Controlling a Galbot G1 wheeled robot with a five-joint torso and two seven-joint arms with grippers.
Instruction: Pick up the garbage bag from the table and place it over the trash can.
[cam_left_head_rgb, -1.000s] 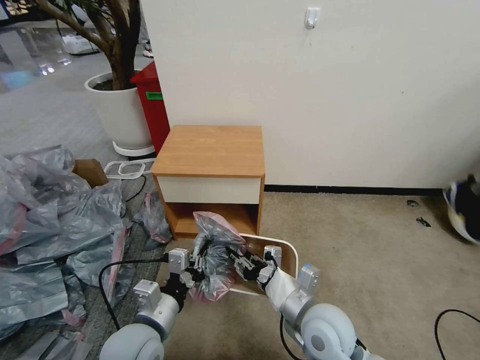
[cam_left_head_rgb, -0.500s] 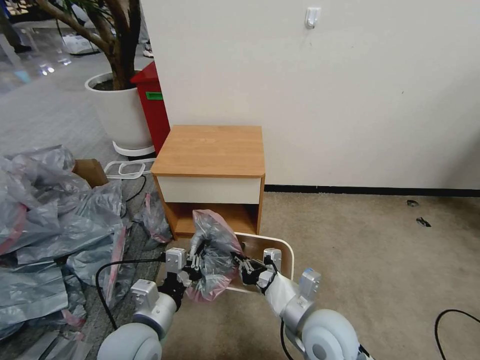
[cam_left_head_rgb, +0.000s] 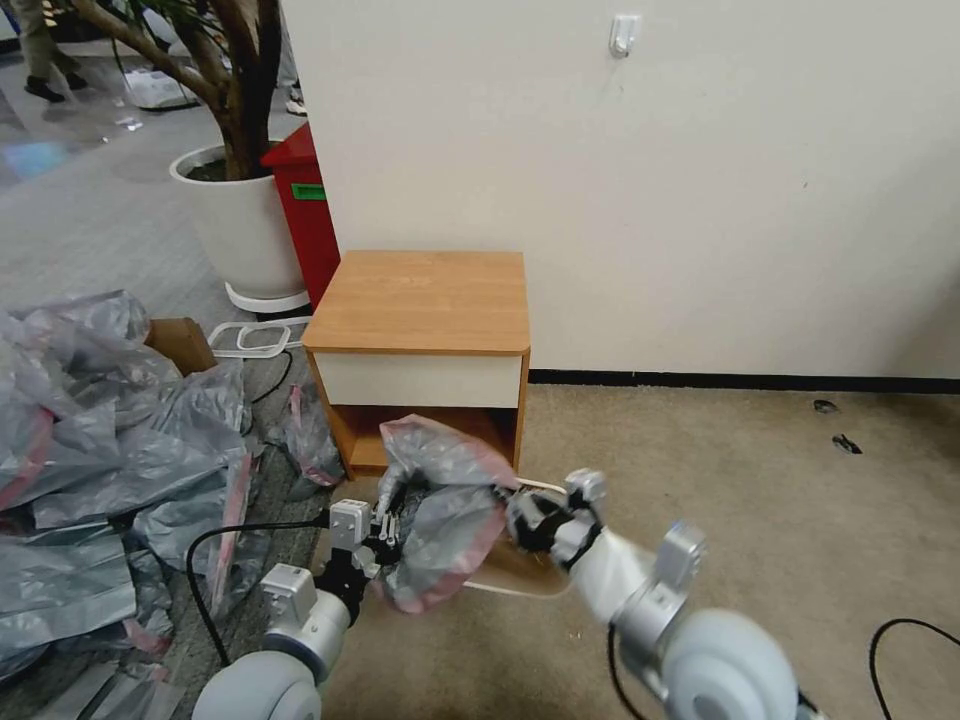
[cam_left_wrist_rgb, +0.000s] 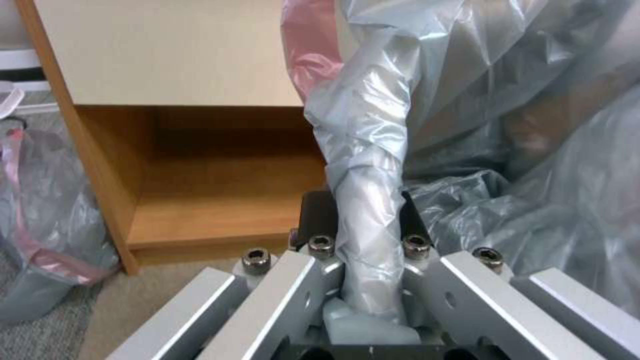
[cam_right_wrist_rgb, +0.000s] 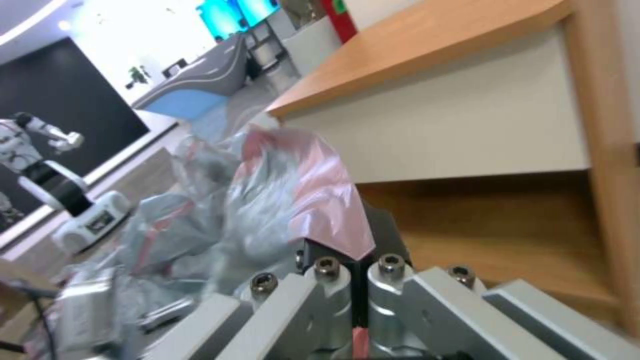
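Note:
The garbage bag (cam_left_head_rgb: 445, 510), grey crinkly plastic with a pink-red rim, hangs stretched between both grippers just above the beige trash can (cam_left_head_rgb: 510, 590), in front of the table (cam_left_head_rgb: 425, 300). My left gripper (cam_left_head_rgb: 385, 525) is shut on a twisted strand of the garbage bag (cam_left_wrist_rgb: 367, 165), which runs between the left gripper (cam_left_wrist_rgb: 363, 225) pads. My right gripper (cam_left_head_rgb: 525, 520) pinches the pink rim on the other side; in the right wrist view the right gripper (cam_right_wrist_rgb: 347, 245) is shut on the garbage bag (cam_right_wrist_rgb: 287, 190), with the table (cam_right_wrist_rgb: 467, 115) behind. The bag covers most of the can's opening.
A big heap of grey bags (cam_left_head_rgb: 100, 450) covers the floor on the left, beside a cardboard box (cam_left_head_rgb: 180, 340). A tall red bin (cam_left_head_rgb: 305, 220) and a white plant pot (cam_left_head_rgb: 240, 230) stand behind the table. Open carpet (cam_left_head_rgb: 750, 480) lies to the right, with a black cable (cam_left_head_rgb: 900, 640).
My right gripper has pulled to the right with the rim, spreading the bag wider over the can. The left gripper has barely moved.

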